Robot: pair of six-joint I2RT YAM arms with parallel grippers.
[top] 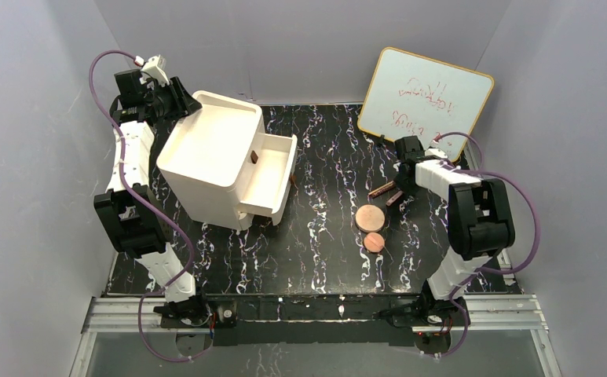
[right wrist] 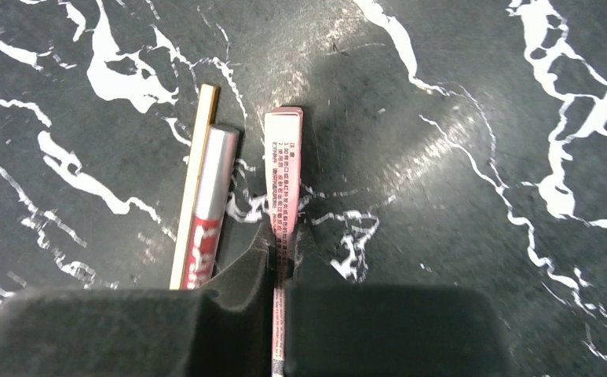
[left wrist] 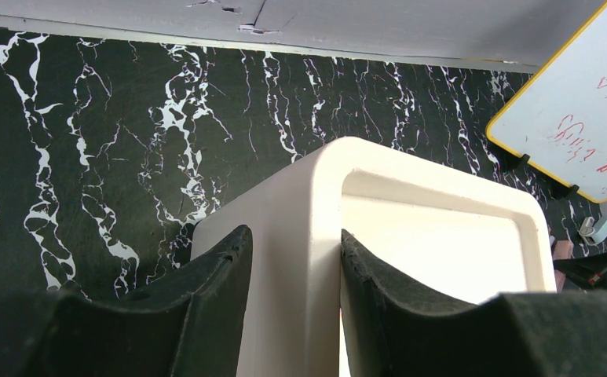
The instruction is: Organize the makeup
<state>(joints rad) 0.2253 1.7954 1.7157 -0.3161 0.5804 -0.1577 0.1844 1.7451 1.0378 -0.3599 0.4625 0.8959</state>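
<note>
My right gripper (right wrist: 283,253) is shut on a slim pink stick (right wrist: 283,161) that lies on the black marble table (top: 323,259). A second stick, red and silver with a gold edge (right wrist: 208,200), lies just left of it, untouched. In the top view both sticks (top: 382,190) lie at my right gripper (top: 399,188). A larger copper-pink disc (top: 369,217) and a smaller one (top: 374,242) lie just in front of them. My left gripper (left wrist: 296,243) is shut on the back wall of the white drawer cabinet (top: 210,153). The square compact is not in view.
The cabinet's lower drawer (top: 275,169) stands pulled out to the right, with a brown knob (top: 254,157) on it. A whiteboard (top: 425,94) leans at the back right.
</note>
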